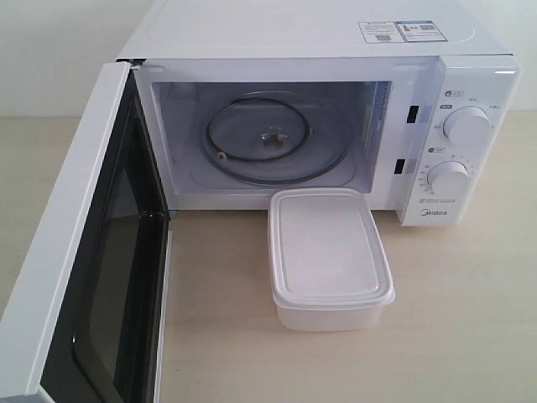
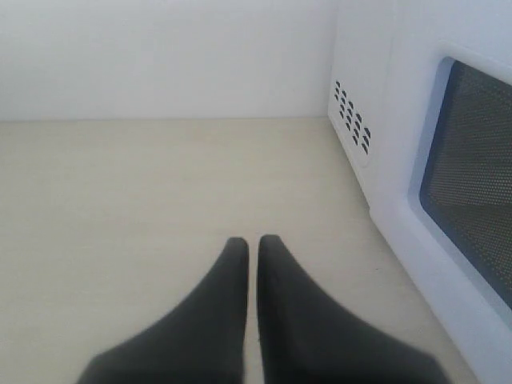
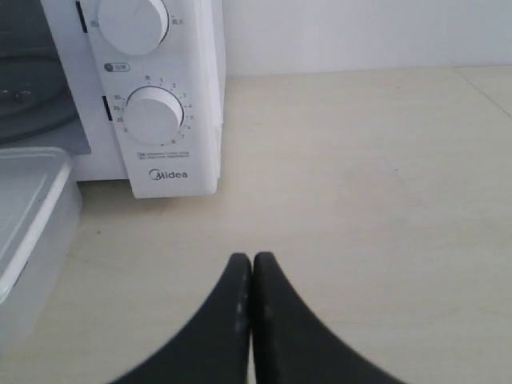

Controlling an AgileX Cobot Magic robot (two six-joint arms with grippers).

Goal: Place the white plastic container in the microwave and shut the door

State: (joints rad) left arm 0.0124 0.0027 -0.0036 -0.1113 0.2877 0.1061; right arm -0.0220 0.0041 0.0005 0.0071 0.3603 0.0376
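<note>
The white plastic container [image 1: 327, 256] stands lidded on the table just in front of the microwave [image 1: 336, 101], whose cavity shows its glass turntable [image 1: 273, 138]. The door [image 1: 80, 260] is swung wide open to the left. Neither gripper shows in the exterior view. In the left wrist view my left gripper [image 2: 253, 240] is shut and empty over bare table, beside the door's outer face [image 2: 448, 176]. In the right wrist view my right gripper [image 3: 252, 258] is shut and empty, in front of the dial panel [image 3: 156, 112], with the container [image 3: 28, 224] off to one side.
A white wall rises behind the light wooden table [image 1: 470, 302]. The open door juts far out over the table's left front. Vent slots [image 2: 352, 116] mark the microwave's side wall.
</note>
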